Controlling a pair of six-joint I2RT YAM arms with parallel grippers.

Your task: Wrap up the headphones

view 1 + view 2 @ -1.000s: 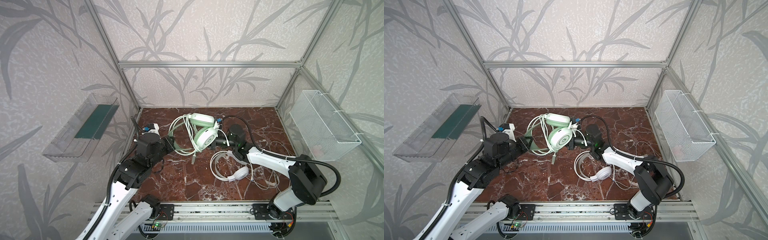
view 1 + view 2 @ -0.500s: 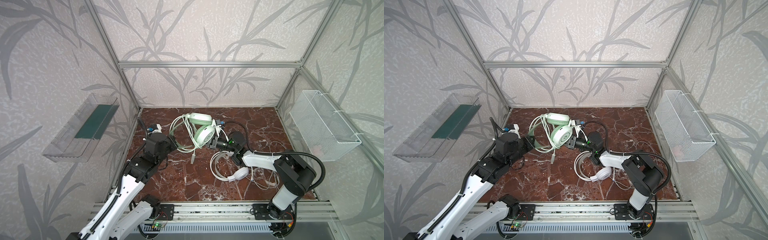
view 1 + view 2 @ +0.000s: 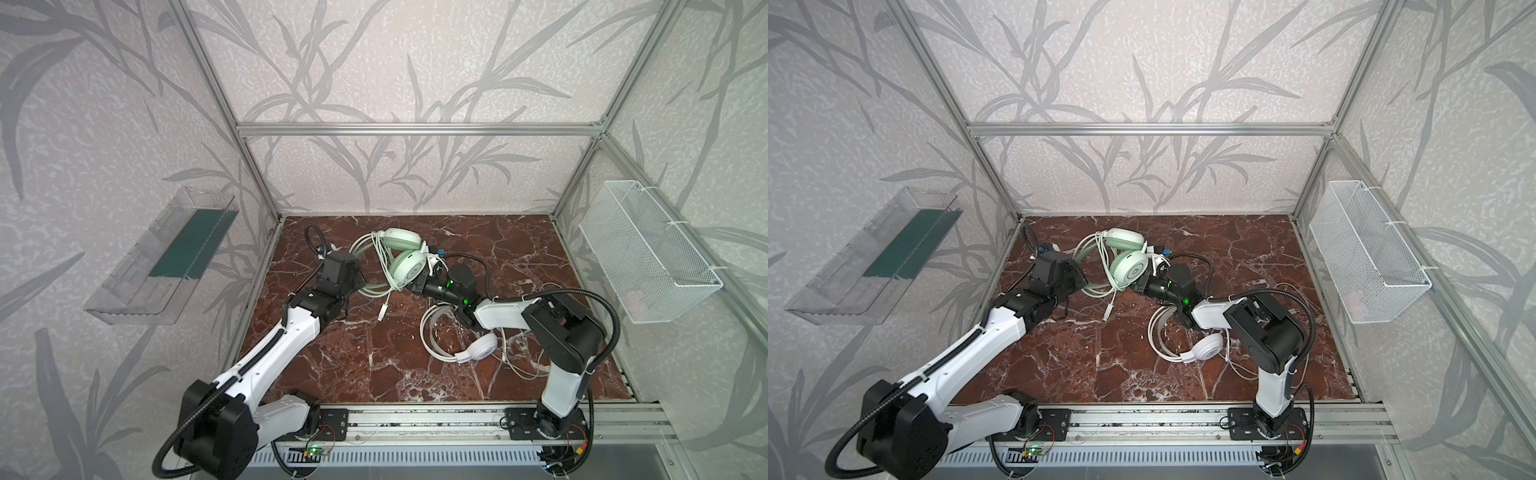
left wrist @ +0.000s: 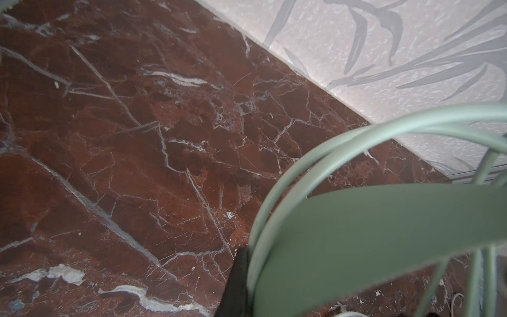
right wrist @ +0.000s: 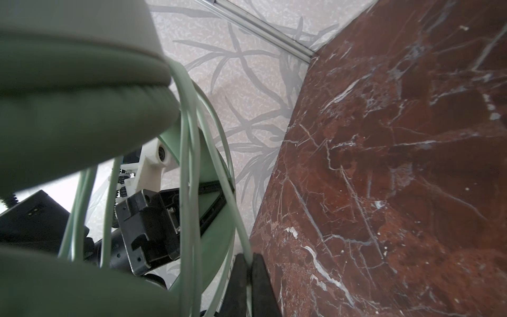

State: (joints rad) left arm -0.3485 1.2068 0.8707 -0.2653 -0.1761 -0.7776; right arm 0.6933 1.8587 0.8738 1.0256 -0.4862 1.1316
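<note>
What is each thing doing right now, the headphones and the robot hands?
Green headphones, held, green cable partly wound round them.
White headphones, lying on the table, unwrapped.
Left gripper, shut on the green headband.
Right gripper, shut on the green cable.

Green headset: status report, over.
Left gripper shut on headband of mint-green headset. Right gripper shut on its cable, loops around the headset, plug end loose. White headset lies unwrapped under right arm; nothing blocking.
</note>
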